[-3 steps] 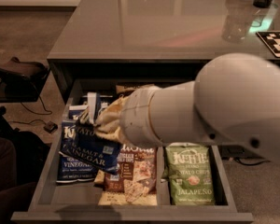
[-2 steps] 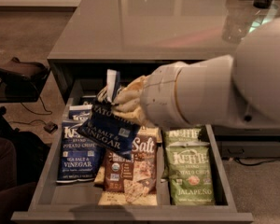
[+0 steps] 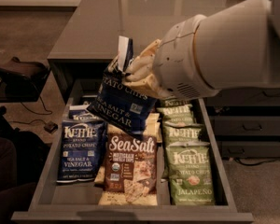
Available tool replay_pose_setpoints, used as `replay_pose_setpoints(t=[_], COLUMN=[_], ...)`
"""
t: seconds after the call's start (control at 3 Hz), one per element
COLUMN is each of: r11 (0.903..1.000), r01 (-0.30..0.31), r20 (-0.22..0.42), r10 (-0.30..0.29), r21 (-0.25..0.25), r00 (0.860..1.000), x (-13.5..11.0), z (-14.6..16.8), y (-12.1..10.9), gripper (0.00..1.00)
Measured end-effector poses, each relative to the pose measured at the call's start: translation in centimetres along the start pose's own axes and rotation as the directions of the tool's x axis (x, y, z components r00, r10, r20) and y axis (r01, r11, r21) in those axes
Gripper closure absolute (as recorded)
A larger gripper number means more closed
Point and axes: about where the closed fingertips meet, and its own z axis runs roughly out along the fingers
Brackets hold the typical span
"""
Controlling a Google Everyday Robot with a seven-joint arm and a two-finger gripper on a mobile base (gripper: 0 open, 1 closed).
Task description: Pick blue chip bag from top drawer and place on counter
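Since a moment ago, your gripper [image 3: 139, 74] has carried the blue chip bag [image 3: 122, 101] up out of the top drawer [image 3: 47, 174]. It was low over the other packets; now it hangs clear above them, its top edge above the front lip of the counter [image 3: 98, 27]. The pick looks done, so what you have left is the carry over the counter edge and the release.

The jaws are clenched on the bag's crimped upper edge, with a flap of it sticking up past the fingers. The bag dangles tilted, its lower corner pointing down toward the Sea Salt packet [image 3: 130, 168]. The dark blue face shows the words salt and vinegar. A second blue bag [image 3: 79, 149] sits at the drawer's left, and green Jalapeño bags [image 3: 191, 176] are on the right.
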Motion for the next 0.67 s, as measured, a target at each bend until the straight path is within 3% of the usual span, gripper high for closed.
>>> replay_pose_setpoints(t=[0.33,0.67], r11=[0.9985,0.9976], r01=[0.01,0.031], r20=[0.004,0.002], r10=[-0.01,-0.031], r21=[0.053,0.063], r00=[1.0,1.0], x=[-1.7,-2.9], z=[-5.6,-6.0], y=[-2.8,-2.5], gripper=[1.0,1.0])
